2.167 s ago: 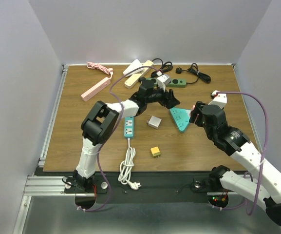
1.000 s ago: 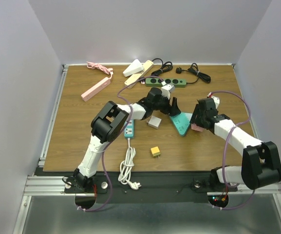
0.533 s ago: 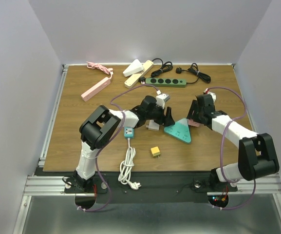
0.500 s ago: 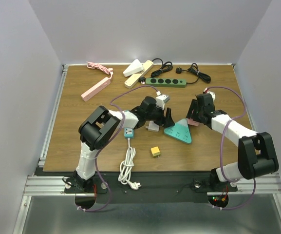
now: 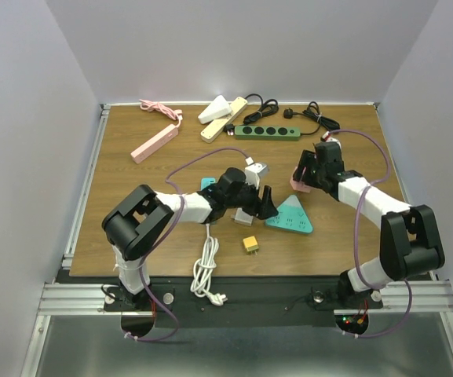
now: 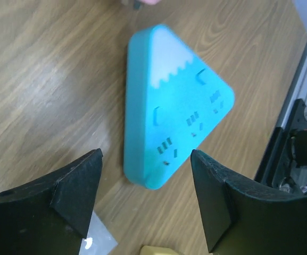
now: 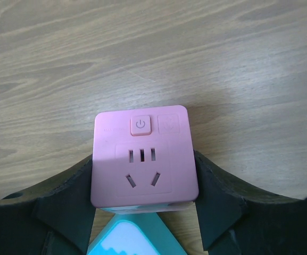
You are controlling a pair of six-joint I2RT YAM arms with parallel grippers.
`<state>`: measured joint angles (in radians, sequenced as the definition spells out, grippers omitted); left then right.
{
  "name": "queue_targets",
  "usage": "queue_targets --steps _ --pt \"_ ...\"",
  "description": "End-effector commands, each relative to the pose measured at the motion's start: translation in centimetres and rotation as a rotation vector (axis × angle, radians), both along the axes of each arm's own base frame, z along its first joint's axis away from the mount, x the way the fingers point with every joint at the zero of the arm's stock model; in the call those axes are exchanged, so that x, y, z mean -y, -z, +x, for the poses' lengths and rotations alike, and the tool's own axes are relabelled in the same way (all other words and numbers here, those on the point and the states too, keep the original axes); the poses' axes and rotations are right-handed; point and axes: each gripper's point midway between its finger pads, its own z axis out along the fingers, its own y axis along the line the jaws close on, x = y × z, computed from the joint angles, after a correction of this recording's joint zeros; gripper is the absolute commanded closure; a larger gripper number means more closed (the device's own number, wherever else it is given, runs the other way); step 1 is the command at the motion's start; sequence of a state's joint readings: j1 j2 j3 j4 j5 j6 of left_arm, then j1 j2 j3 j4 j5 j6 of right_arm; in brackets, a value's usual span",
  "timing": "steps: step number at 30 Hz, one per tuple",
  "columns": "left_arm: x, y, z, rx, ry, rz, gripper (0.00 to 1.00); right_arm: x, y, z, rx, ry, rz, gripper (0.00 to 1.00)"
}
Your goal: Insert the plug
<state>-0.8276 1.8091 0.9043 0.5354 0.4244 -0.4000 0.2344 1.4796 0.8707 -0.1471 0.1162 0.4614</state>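
My right gripper [image 7: 143,206] is shut on a pink square plug [image 7: 145,164], its face showing a power button and socket holes; its prongs are hidden. In the top view this pink plug [image 5: 297,182] hangs just behind the apex of a teal triangular power strip [image 5: 291,214] that lies flat on the table. The left wrist view shows that teal strip [image 6: 169,127] with its slots facing up, just beyond my left gripper [image 6: 145,191], which is open with nothing between its fingers. From above, the left gripper [image 5: 261,203] sits at the strip's left edge.
A grey cube [image 5: 246,217] and a small yellow plug [image 5: 250,244] lie beside the left gripper. A coiled white cable [image 5: 206,269] runs to a blue strip [image 5: 208,184]. Along the back are a green strip [image 5: 267,132], cream strips [image 5: 224,118], a pink strip [image 5: 154,144] and a black cable [image 5: 314,118].
The left gripper has come nearer and lower, and the teal strip has shifted nearer and turned. The right gripper has carried the pink plug back and to the left.
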Motion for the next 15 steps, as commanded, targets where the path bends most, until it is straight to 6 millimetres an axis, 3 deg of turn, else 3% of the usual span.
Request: queue_targets --steps 1,5,12,15 --pt "1.8 -6.6 0.6 0.216 0.025 -0.121 0.2 0.7 -7.0 2.5 0.21 0.032 -0.005 1.0" --pt "2.8 -5.8 0.0 0.301 0.088 -0.042 0.17 1.0 -7.9 1.5 0.218 0.04 -0.002 1.0" --pt "4.0 -3.3 -1.4 0.526 0.164 0.149 0.15 2.9 -12.0 -1.6 0.302 0.098 -0.015 1.0" --pt "4.6 -4.0 -1.6 0.616 0.158 0.162 0.14 3.5 -13.7 -2.6 0.331 0.116 -0.019 0.99"
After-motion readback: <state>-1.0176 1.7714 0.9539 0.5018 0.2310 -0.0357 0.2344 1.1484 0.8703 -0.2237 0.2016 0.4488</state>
